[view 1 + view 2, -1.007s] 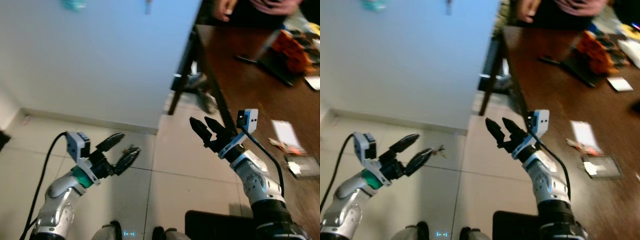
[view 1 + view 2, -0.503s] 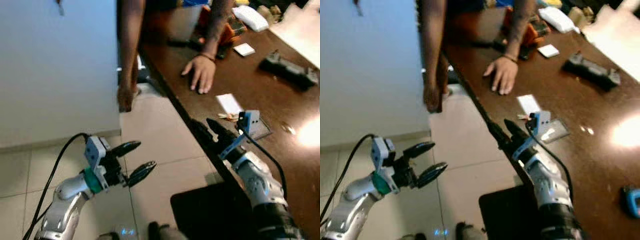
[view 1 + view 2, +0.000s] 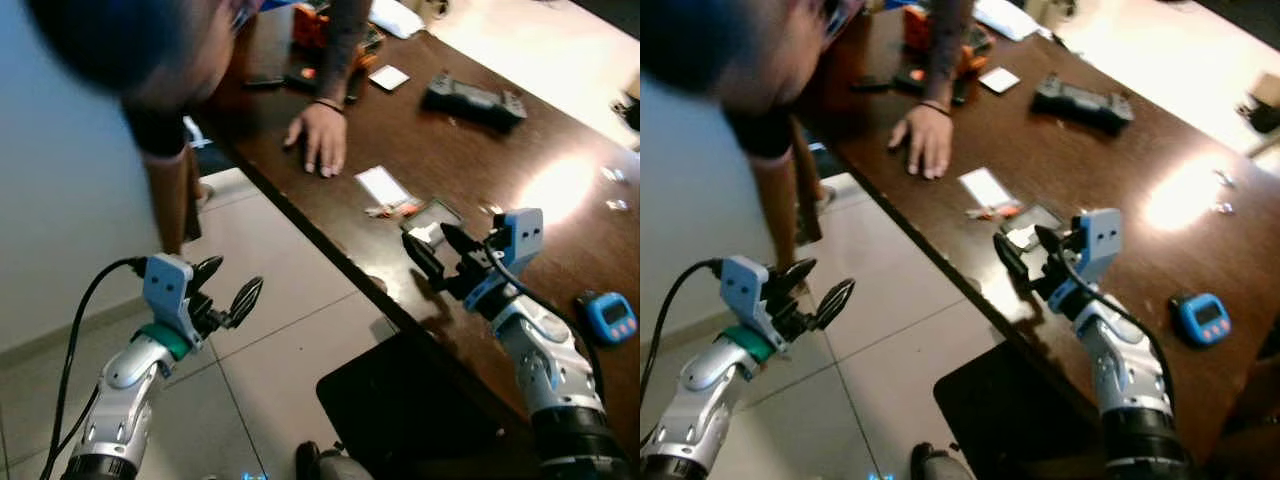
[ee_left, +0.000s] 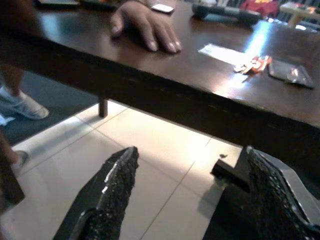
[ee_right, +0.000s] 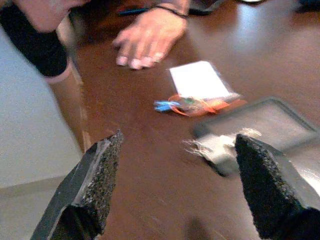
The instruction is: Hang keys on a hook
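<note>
Two grippers were up and both were empty. The right gripper [image 3: 432,250] hung over the near edge of the dark wooden table [image 3: 1120,150], its fingers spread wide apart. Ahead of its tips, a short way beyond them on the tabletop, lay a small tangle of orange and blue cords. They sat touching the near edge of a white card [image 5: 200,80], with a dark flat tray [image 5: 260,117] just beside them and closer to the gripper. A person's hand [image 5: 147,40] rested flat on the table farther on, past the cords.

The left gripper [image 3: 228,290] was held out over the tiled floor [image 4: 150,150], beside and slightly above the table edge, fingers likewise apart and holding nothing.

As for progress, the task looked barely begun: the keys were in neither gripper, and the hook was nowhere to be made out. Left to do, by my reckoning: find the keys, close on the bunch, lift it, find the hook and hang it.
</note>
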{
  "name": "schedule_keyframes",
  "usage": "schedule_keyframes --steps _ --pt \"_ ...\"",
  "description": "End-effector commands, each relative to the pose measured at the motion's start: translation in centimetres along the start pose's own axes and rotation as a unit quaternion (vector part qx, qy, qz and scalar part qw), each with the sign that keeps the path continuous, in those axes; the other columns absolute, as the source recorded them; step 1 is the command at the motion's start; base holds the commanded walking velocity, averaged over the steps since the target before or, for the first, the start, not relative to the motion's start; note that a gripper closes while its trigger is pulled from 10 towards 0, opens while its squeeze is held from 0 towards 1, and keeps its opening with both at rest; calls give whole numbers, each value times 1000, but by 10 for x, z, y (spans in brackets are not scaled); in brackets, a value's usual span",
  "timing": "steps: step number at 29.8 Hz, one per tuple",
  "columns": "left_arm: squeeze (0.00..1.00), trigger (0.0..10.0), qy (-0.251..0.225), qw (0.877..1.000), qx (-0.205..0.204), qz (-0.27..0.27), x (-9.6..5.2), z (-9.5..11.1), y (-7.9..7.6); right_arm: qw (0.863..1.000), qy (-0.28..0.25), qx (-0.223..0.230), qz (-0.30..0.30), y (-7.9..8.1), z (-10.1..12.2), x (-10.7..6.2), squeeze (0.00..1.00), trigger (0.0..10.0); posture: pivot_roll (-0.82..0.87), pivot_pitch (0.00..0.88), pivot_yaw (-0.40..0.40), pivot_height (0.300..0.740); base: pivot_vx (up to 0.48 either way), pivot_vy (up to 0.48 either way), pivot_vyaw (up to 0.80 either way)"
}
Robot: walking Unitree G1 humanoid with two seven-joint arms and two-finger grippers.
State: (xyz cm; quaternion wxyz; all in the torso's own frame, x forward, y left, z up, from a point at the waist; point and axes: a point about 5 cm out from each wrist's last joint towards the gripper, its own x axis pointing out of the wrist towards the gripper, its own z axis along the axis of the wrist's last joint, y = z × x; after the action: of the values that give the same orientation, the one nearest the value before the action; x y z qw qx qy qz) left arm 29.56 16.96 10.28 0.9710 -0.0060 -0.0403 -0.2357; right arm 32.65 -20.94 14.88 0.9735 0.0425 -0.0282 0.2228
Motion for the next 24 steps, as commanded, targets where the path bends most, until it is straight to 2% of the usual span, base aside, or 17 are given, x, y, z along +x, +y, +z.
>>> schedule_keyframes --steps 1,3,5,6,7,10,12,13,14,17,18,19,20,21,22,24 --pt "0 10000 36 999 -8 33 -7 -19 3 998 3 -56 5 1 7 0 0 10000 86 104 -24 740 0 0 -769" --pt "0 10000 76 993 -32 85 -18 -42 11 994 11 -110 19 7 8 5 0 10000 84 104 -21 740 0 0 -347" --pt "0 10000 76 993 -32 85 -18 -42 11 994 11 -110 19 7 8 5 0 10000 84 104 -21 740 0 0 0" --pt "0 10000 95 989 -44 108 -24 -53 14 992 14 -122 22 10 6 8 0 10000 85 101 -16 740 0 0 0" --pt "0 10000 95 989 -44 108 -24 -53 14 992 14 -122 22 10 6 8 0 10000 85 101 -16 740 0 0 0" --pt "0 10000 165 962 -93 198 -55 -89 24 990 18 -136 30 21 -1 20 0 10000 84 106 -9 740 0 0 0" --pt "0 10000 165 962 -93 198 -55 -89 24 990 18 -136 30 21 -1 20 0 10000 84 106 -9 740 0 0 0" --pt "0 10000 195 953 -96 210 -67 -101 23 990 17 -139 34 25 -1 25 0 10000 87 102 -12 740 0 0 0" --pt "0 10000 195 953 -96 210 -67 -101 23 990 17 -139 34 25 -1 25 0 10000 87 102 -12 740 0 0 0" --pt "0 10000 285 932 -92 203 -100 -132 9 986 25 -159 31 29 -3 35 0 10000 95 97 -19 740 0 0 0" --pt "0 10000 285 932 -92 203 -100 -132 9 986 25 -159 31 29 -3 35 0 10000 95 97 -19 740 0 0 0" --pt "0 10000 309 928 -83 192 -108 -138 3 985 32 -169 26 29 -4 36 0 10000 102 95 -21 740 0 0 0" --pt "0 10000 309 928 -83 192 -108 -138 3 985 32 -169 26 29 -4 36 0 10000 102 95 -21 740 0 0 0" --pt "0 10000 336 922 -73 179 -117 -146 -3 980 42 -191 17 27 -6 38 0 10000 107 100 -20 740 0 0 0" --pt "0 10000 336 922 -73 179 -117 -146 -3 980 42 -191 17 27 -6 38 0 10000 107 100 -20 740 0 0 0" --pt "0 10000 378 908 -68 168 -135 -158 -13 972 52 -230 4 25 -7 43 0 10000 114 113 -17 740 0 0 0"
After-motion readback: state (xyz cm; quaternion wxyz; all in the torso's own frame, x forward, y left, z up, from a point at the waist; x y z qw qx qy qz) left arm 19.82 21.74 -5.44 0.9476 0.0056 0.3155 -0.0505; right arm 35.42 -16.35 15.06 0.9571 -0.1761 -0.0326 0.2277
